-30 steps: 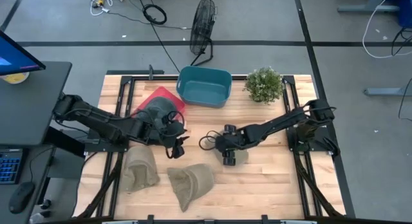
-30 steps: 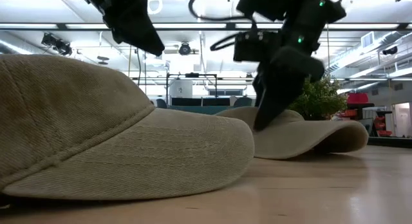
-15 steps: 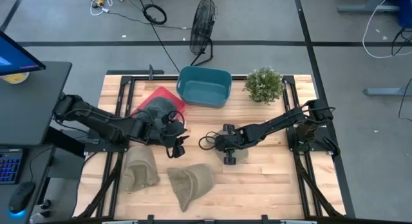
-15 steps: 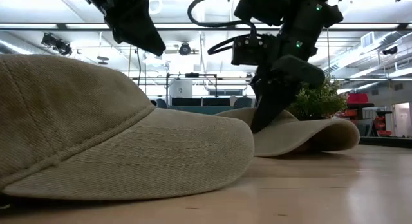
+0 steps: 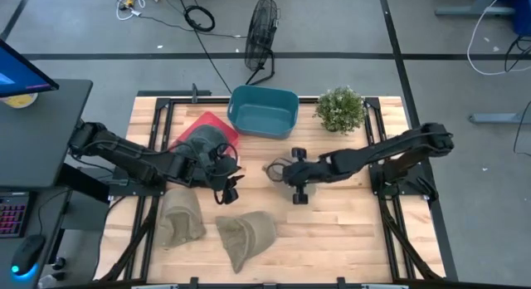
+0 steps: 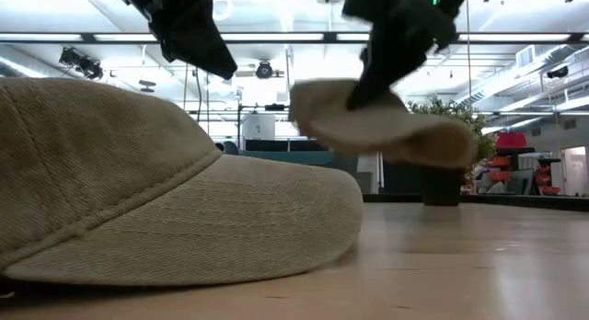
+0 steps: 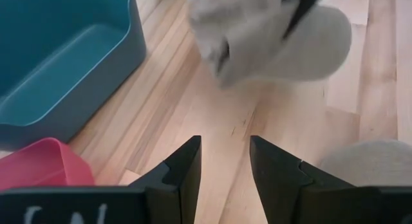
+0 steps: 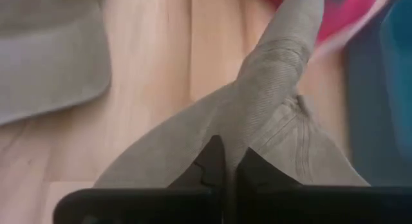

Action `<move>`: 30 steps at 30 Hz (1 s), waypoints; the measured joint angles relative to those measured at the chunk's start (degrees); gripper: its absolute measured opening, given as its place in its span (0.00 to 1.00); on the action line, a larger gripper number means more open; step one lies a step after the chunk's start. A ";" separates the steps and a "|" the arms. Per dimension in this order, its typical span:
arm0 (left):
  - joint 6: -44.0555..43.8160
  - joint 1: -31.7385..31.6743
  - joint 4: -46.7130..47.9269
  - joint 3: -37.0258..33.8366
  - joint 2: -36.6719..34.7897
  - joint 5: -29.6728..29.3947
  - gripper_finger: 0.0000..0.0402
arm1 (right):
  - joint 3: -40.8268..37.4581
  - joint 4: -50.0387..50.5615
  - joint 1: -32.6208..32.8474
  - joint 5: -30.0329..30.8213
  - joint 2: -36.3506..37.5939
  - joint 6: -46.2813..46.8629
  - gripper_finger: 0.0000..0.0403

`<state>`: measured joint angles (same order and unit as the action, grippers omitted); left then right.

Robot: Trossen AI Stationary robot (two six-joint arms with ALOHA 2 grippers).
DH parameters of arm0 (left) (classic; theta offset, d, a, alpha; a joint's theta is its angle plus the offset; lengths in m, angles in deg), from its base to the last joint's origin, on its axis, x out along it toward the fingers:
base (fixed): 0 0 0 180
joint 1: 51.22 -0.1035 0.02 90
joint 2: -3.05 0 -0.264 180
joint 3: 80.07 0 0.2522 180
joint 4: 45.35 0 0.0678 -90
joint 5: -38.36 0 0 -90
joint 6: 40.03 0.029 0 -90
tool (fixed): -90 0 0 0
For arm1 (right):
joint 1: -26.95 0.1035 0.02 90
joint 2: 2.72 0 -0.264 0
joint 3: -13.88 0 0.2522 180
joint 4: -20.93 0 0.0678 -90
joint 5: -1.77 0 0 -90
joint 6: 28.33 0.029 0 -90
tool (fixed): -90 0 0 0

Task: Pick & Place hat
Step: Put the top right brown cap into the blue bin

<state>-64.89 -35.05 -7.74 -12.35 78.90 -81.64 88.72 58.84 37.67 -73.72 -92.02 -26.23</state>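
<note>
My right gripper clamped on tan hat, clear above table; left gripper parted, empty.

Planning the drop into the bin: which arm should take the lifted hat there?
Right. Its gripper is shut on the hat, which is off the table, near the bin. The left gripper is open and empty.

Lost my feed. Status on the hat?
Right pincer shut on hat, hat clear of table. Left pincer open, waiting near red tray. Path to blue bin clear.
</note>
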 joint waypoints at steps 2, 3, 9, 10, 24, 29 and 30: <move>-0.02 0.27 -0.31 0.00 0.00 0.00 0.34 | 0.00 -1.51 -0.06 0.12 2.77 -4.56 0.02; -0.02 0.46 -0.43 0.00 0.00 0.00 0.34 | 0.00 -3.18 -0.07 0.21 4.06 -6.94 0.02; -0.02 1.58 -1.15 0.00 -0.02 0.01 0.34 | 0.02 -15.22 -0.64 8.52 9.70 -30.02 0.02; -0.02 1.81 -1.44 0.00 -0.02 0.00 0.34 | 0.02 -17.29 -1.15 8.65 9.98 -34.69 0.02; -0.44 4.17 -3.03 0.00 -0.07 0.02 0.34 | 0.04 -31.86 -20.20 0.33 4.34 -56.67 0.02; -1.89 4.34 -3.01 0.00 -0.07 0.02 0.34 | 0.04 -34.54 -26.69 -3.70 -1.08 -58.48 0.02; -1.92 4.34 -3.01 0.00 -0.07 0.02 0.34 | 0.04 -34.66 -27.59 -3.75 -2.24 -59.03 0.02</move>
<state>-66.82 -30.71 -10.75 -12.35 78.84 -81.62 88.77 24.18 10.08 -77.48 -94.26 -85.25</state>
